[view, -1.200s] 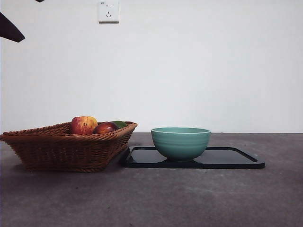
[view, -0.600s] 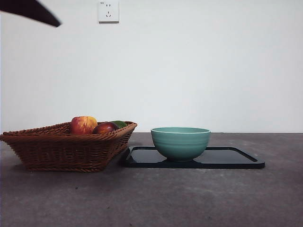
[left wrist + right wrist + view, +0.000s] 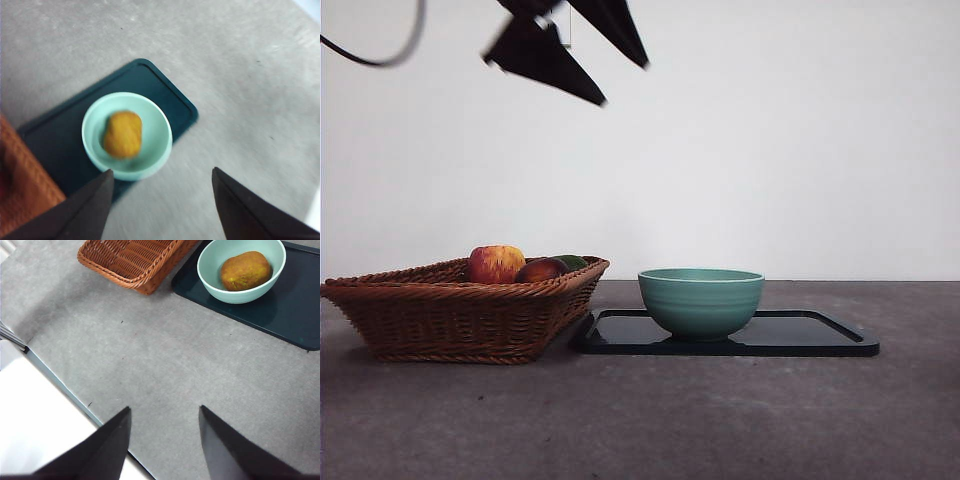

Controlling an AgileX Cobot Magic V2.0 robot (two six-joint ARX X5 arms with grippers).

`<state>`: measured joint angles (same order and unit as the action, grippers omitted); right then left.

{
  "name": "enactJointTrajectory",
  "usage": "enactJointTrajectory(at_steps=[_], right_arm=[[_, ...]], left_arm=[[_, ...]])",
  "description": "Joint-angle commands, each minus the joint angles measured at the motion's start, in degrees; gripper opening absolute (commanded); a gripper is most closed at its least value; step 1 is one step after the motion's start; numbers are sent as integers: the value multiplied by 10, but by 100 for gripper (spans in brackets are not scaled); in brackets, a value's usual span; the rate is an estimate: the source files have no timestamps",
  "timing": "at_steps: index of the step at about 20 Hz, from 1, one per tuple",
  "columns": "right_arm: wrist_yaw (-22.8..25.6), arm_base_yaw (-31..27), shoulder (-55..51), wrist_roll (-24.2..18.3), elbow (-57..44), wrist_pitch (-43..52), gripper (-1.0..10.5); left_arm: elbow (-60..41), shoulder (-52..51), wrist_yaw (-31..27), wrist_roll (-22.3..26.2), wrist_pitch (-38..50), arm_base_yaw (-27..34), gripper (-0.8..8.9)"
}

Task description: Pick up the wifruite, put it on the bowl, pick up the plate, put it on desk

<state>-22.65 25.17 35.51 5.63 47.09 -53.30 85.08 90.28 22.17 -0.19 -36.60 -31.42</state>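
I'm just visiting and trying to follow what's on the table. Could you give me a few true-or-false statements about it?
1. The small brown oval fruit lies inside the teal-green ceramic bowl. True.
2. The bowl stands in the brown wicker basket. False: it stands on the dark flat tray.
3. The left gripper holds the fruit. False: its jaws are open and empty, above the bowl.
4. A red-yellow apple sits in the basket. True.

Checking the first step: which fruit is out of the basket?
The brown wifruite, lying in the bowl; the apple and dark red fruit sit in the basket.
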Motion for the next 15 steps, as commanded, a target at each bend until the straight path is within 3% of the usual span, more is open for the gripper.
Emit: enactJointTrajectory(at_steps=[1,11,15], right_arm=[[-3,4,3,-1,6,3,217],[-2,4,3,-1,6,-12,217],[-2,4,3,-1,5,-17,217]], left_arm=[[33,55,-3,26,21,-7,312],[40,199,-61,108,141,-44,312],[40,236,-61,117,169,-56,312]])
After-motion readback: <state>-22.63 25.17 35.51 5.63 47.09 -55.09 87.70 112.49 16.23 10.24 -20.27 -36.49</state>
